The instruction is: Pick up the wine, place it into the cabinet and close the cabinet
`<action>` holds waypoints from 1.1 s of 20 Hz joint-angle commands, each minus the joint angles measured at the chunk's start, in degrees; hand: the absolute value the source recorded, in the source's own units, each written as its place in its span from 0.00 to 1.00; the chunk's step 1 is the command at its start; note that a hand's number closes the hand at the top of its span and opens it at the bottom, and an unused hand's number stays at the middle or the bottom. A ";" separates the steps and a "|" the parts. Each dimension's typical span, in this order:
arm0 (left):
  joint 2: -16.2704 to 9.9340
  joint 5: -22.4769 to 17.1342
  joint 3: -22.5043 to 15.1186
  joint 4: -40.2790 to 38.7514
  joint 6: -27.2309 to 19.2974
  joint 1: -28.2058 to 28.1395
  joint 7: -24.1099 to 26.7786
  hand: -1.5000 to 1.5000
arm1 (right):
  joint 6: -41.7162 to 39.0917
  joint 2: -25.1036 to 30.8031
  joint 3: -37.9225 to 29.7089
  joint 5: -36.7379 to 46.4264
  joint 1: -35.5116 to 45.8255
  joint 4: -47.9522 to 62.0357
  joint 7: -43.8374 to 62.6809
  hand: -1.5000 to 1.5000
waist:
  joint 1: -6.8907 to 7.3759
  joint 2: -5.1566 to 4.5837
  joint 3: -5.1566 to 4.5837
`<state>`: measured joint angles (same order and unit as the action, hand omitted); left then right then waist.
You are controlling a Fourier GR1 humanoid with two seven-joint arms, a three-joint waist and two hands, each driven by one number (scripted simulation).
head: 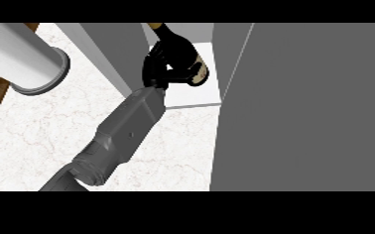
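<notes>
The wine bottle (pixel 201 65) is dark with a tan neck, and it leans with its neck toward the top of the view. It is inside the open cabinet, just above the cabinet's white floor (pixel 196 93). My left hand (pixel 173 54) is shut on the bottle's body, its fingers curled round it and hiding part of it. The grey forearm runs down to the lower left edge. The cabinet's open door (pixel 293 109) is the large grey panel at the right. My right hand does not show.
The cabinet's grey side wall (pixel 110 49) stands left of the opening. A white cylinder (pixel 29 59) lies at the upper left on the marble counter (pixel 51 129), next to a brown edge.
</notes>
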<state>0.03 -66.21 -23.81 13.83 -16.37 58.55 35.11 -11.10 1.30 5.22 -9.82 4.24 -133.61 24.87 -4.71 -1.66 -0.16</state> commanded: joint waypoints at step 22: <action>-0.03 -13.67 -9.14 7.90 -4.54 -2.19 4.20 1.00 | -0.23 -0.29 0.83 -1.03 1.17 1.51 -0.82 0.00 | -3.16 -0.12 0.09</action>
<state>-0.04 -77.59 -32.72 22.05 -20.70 54.58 39.13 -11.08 0.95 6.72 -10.46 7.21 -131.38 25.04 -7.83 -1.83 -0.12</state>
